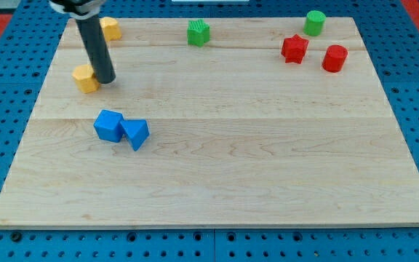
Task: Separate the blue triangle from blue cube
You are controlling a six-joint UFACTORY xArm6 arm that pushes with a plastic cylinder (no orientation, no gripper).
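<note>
Nothing was done yet: the blue triangle (135, 134) sat touching the blue cube (108, 125) on its right side in the view, both at the board's left-centre. I had my tip (105, 78) well above them in the view, just beside a yellow block (86, 78). The rod stood nearly upright, leaning slightly toward the view's top-left. No jaws on this rig, just a bare rod

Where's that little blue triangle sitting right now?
The blue triangle sits left of the board's centre, touching the blue cube on its right side.
</note>
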